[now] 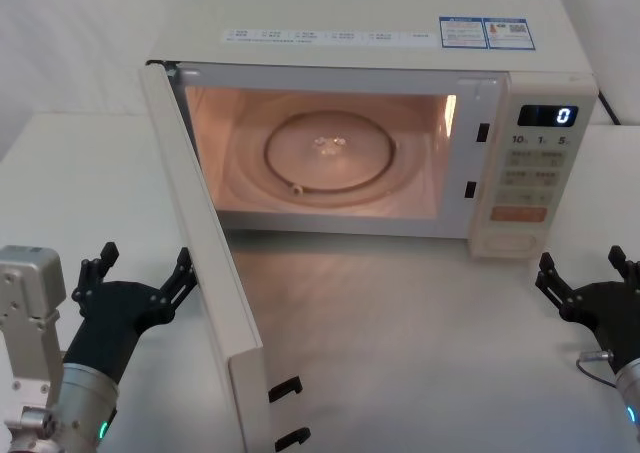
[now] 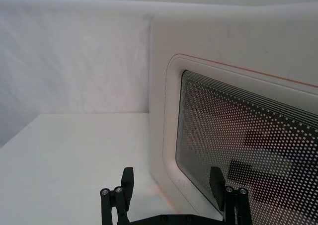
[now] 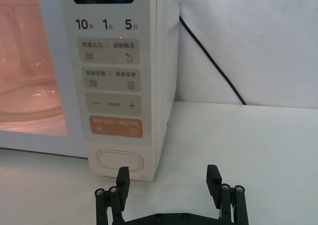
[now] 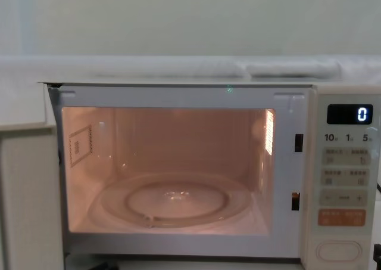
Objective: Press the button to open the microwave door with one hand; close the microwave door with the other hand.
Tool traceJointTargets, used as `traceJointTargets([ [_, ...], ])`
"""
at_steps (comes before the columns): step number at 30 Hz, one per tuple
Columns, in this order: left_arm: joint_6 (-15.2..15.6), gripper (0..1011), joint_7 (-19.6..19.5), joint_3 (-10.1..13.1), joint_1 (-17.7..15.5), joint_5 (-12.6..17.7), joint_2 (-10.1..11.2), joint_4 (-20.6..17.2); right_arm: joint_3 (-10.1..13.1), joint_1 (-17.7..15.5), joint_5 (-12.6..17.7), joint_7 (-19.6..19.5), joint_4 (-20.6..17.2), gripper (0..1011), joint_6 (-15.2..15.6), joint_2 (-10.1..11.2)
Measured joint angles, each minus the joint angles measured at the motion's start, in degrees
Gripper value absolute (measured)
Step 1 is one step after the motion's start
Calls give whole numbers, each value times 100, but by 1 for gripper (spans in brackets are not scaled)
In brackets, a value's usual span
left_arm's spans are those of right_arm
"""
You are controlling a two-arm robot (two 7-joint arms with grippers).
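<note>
With the microwave door (image 1: 205, 263) swung wide, the spread left end effector (image 1: 140, 281) just outside it could catch a finger on the edge and skid the oven across the tabletop (image 1: 420, 343).

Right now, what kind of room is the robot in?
Probably a test bench, not a real kitchen: a lone microwave with its door open sits on a bare white table, with plain white walls behind.
</note>
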Motion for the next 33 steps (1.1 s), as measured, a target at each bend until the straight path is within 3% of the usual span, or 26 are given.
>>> traceJointTargets([
  [33, 0, 1001, 1, 0, 0, 0, 0, 0, 0, 0, 0, 0, 0, 1002, 0, 0],
])
